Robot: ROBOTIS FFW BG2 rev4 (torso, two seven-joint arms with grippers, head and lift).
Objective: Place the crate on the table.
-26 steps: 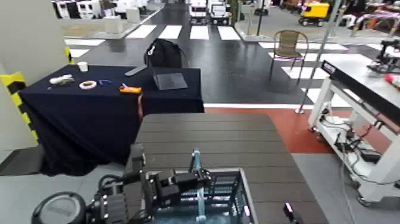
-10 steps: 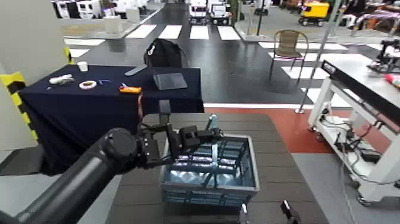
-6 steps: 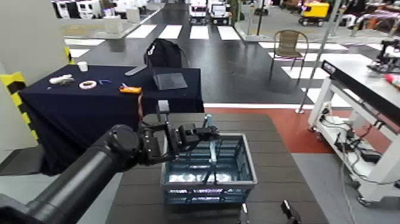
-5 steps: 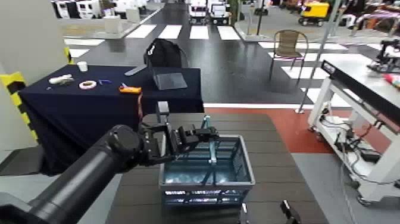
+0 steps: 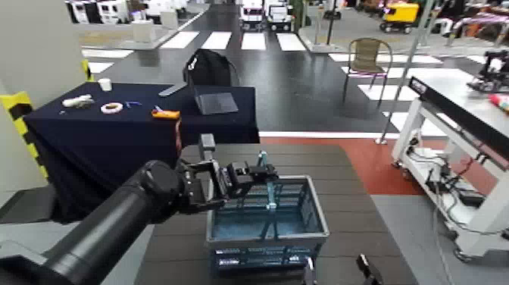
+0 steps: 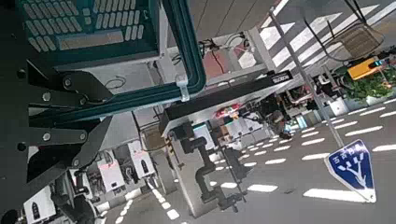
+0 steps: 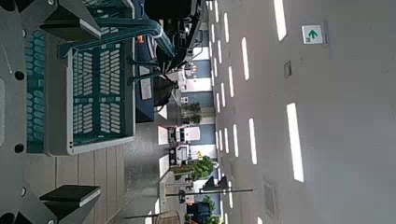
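Observation:
The blue-grey lattice crate [image 5: 266, 224] is upright over the middle of the dark brown slatted table [image 5: 257, 156]; I cannot tell whether its base touches the top. My left gripper [image 5: 259, 171] reaches in from the lower left and is shut on the thin teal swing handle [image 5: 270, 191], which stands upright. In the left wrist view the handle [image 6: 191, 58] runs between the black fingers [image 6: 65, 90], with the crate's lattice [image 6: 93, 21] beyond. My right gripper [image 5: 337, 271] is open and empty at the table's near edge. Its fingers [image 7: 77, 196] frame the crate [image 7: 93, 89] in the right wrist view.
A navy-cloth-draped table [image 5: 113, 133] with a laptop [image 5: 216, 102] and small items stands behind on the left. A white-framed workbench [image 5: 454, 95] is on the right, a chair [image 5: 369, 57] is farther back, and a yellow-black striped corner [image 5: 19, 106] is at far left.
The left arm has carried the crate by its handle from the table's near edge out to the middle and lowered it. It is now holding still. The right gripper has stayed put.

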